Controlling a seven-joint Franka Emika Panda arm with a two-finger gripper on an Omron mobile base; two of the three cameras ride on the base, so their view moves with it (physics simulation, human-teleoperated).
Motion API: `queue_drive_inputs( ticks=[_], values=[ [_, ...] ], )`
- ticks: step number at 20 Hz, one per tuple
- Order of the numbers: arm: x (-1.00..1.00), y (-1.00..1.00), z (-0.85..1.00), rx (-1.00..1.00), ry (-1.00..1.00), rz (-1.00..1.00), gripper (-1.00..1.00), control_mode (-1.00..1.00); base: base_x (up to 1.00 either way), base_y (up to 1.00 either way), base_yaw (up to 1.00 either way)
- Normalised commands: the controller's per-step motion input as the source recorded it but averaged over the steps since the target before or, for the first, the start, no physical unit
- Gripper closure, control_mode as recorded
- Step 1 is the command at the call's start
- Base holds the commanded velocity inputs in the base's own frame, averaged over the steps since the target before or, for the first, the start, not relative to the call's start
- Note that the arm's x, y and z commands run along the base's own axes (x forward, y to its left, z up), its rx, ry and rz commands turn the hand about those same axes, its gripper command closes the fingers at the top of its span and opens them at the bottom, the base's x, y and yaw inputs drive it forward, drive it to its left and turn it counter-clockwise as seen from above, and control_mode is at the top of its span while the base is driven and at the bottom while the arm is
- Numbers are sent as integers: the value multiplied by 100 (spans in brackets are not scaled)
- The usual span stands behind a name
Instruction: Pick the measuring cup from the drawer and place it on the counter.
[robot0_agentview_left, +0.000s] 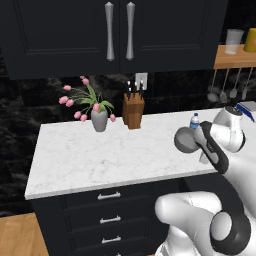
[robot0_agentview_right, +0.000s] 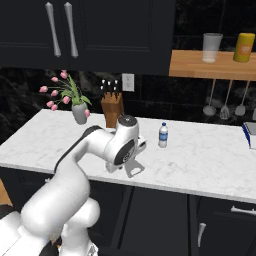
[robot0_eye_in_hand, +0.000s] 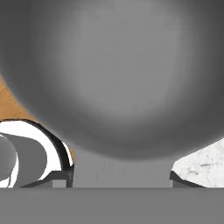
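While the gripper (robot0_eye_in_hand: 121, 177) stands closed on the flat handle of the measuring cup (robot0_eye_in_hand: 118, 78), the hand view puts the cup's grey round bowl right in front of the camera, with a corner of the counter (robot0_eye_in_hand: 203, 164) at lower right and wood floor at left. One cup is counted; from the left base view its bowl (robot0_agentview_left: 187, 140) is raised off the marble near the front right part of the counter (robot0_agentview_left: 100, 160), next to the arm's wrist. From the right base view the flat grey piece under the hand (robot0_agentview_right: 133, 170) hangs over the marble, just short of its front edge; the arm covers the cup's bowl there. Counted on the counter (robot0_agentview_right: 210, 160): one water bottle (robot0_agentview_right: 163, 135) with a blue cap, standing upright just beyond the hand; one knife block (robot0_agentview_right: 112, 110) at the back wall; one vase of pink tulips (robot0_agentview_right: 75, 107) left of the block. One wooden shelf (robot0_agentview_right: 200, 67) at upper right carries one clear glass (robot0_agentview_right: 212, 47) and one yellow container (robot0_agentview_right: 243, 47). Four utensils (robot0_agentview_right: 224, 107) hang under the shelf. At least four drawer handles (robot0_agentview_left: 109, 219) show below the counter.
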Motion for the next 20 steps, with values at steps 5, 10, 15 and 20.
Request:
queue_drive_inputs(
  ticks=[5,10,15,20],
  values=[
    [76,0,-35,-7,2,11,100,-100,0,0,0],
    [78,0,-39,-4,13,14,100,-100,0,0,0],
    [44,0,-24,0,0,4,100,-100,0,0,0],
    [36,0,-23,0,-2,4,100,-100,0,0,0]
  ],
)
